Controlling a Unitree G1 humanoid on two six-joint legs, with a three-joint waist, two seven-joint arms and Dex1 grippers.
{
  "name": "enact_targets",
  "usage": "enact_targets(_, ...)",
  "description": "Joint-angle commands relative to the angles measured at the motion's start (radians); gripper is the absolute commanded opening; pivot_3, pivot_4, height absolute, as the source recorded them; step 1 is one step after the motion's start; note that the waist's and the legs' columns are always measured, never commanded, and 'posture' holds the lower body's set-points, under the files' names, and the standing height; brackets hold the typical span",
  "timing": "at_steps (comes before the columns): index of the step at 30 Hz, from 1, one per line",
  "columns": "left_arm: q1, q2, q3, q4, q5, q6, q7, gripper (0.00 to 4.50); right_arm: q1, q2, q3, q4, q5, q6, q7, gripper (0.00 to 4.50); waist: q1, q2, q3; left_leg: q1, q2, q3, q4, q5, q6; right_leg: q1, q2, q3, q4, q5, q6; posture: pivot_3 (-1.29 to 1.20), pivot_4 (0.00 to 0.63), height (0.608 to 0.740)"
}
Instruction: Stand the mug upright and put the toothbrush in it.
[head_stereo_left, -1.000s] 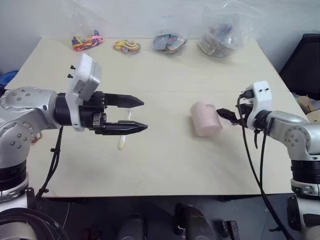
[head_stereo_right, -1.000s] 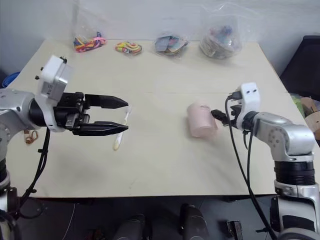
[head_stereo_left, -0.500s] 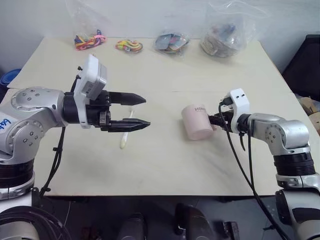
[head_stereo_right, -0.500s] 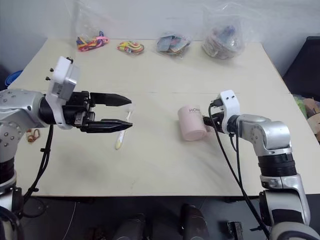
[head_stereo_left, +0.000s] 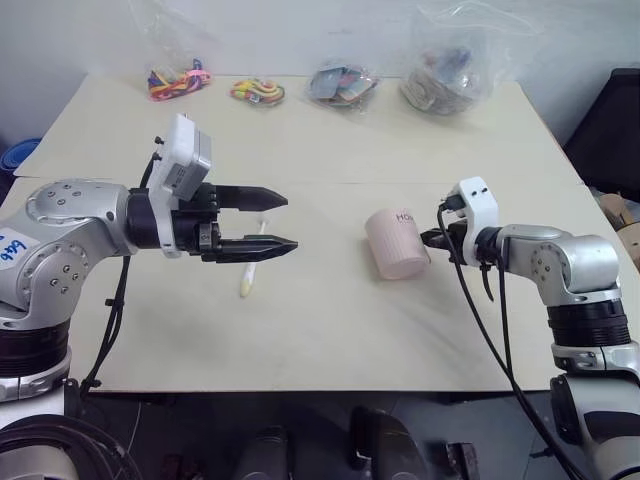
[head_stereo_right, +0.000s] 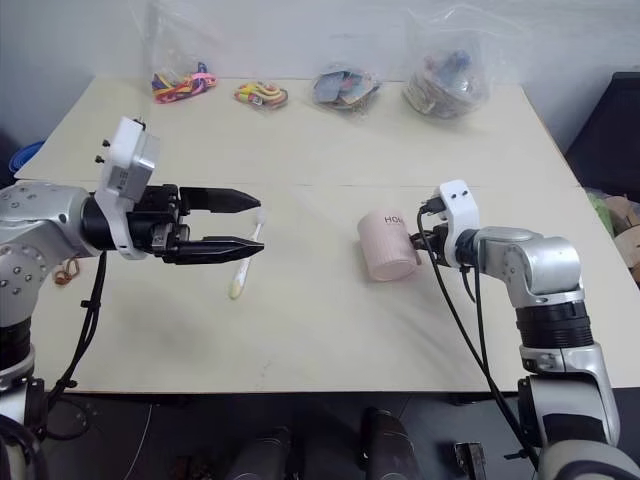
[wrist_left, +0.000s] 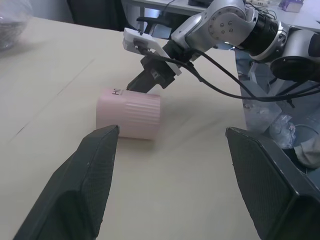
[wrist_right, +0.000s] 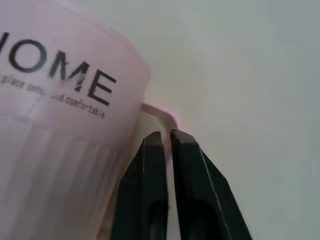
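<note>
The right gripper (wrist_right: 166, 134) had its fingers pinched on the handle of the mug (head_stereo_left: 396, 243), which lay sideways on the desk (head_stereo_left: 330, 330), presumably to tip it upright, while the left gripper (head_stereo_left: 284, 222), fingers apart, hovered above the toothbrush (head_stereo_left: 249, 270).

Lettering on the pink mug

The mug (wrist_right: 60, 100) carries the word "HOME" in dark capitals near its rim; in the right wrist view the first letter is cut by the frame edge, so "OME" plus part of the "H" shows. Under it runs a line of small print ending in what reads as "and comfortable", with "place" earlier in the line; the word between is too blurred to make out. In the head views the lettering shows as "HO.." and in the left wrist view as "HO". A blue handwritten mark sits on a white label (head_stereo_left: 8, 243) on the left arm, too unclear to read.
</note>
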Motion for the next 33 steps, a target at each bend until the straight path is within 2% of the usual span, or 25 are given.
enact_targets(1,-0.003,-0.002,0.016,-0.014,-0.002,-0.019,0.002,3.6,-0.014,-0.008,0.004,-0.042,-0.01,0.006,0.02,0.86,0.0,0.0,0.0,0.0,0.0,0.0,0.0,0.0,0.0,0.0,0.0,0.0,0.0,0.0,0.0,0.0,0.15,0.74)
enact_targets(11,-0.022,-0.012,0.017,0.001,-0.002,-0.019,0.006,3.6,0.029,0.047,0.042,-0.054,-0.023,0.052,0.023,0.86,-0.002,0.0,0.0,0.0,0.0,0.0,0.0,0.0,0.0,0.0,0.0,0.0,0.0,0.0,0.0,0.0,0.15,0.74)
enact_targets(15,-0.021,-0.011,0.015,0.003,0.002,-0.023,0.003,3.6,0.038,0.06,0.036,-0.053,-0.03,0.048,0.018,0.04,-0.002,0.0,0.0,0.001,0.0,0.0,0.0,0.0,0.0,0.0,0.0,0.0,0.0,0.0,0.0,0.0,0.15,0.74)
enact_targets(23,-0.019,-0.016,0.013,0.001,0.003,-0.028,0.002,3.6,0.042,0.057,0.02,-0.063,-0.045,0.03,0.016,0.04,-0.002,0.0,0.0,0.001,0.0,0.0,0.0,0.0,0.0,0.001,0.0,0.0,0.0,0.0,0.0,0.0,0.15,0.74)
enact_targets(27,-0.015,-0.016,0.019,0.006,0.006,-0.032,0.004,3.6,0.009,0.113,-0.041,-0.111,-0.029,-0.107,0.004,0.04,-0.002,0.0,0.0,0.001,0.0,-0.001,0.0,0.0,0.0,0.0,0.0,0.0,0.0,0.0,0.0,0.0,0.15,0.74)
enact_targets(29,-0.012,-0.014,0.03,0.015,0.008,-0.029,0.017,3.6,-0.017,0.174,-0.078,-0.123,-0.021,-0.18,-0.028,0.04,-0.005,0.001,0.001,0.001,0.0,-0.001,0.0,0.0,0.0,0.0,0.0,0.0,0.0,0.0,0.0,0.0,0.15,0.74)
enact_targets(33,0.025,-0.001,0.087,0.025,-0.01,-0.003,0.059,3.6,-0.026,0.309,-0.057,-0.086,-0.079,-0.414,-0.077,0.04,-0.009,0.002,0.001,0.001,0.0,-0.001,-0.002,0.0,0.0,-0.002,0.001,0.002,0.001,0.0,0.0,0.0,0.15,0.74)
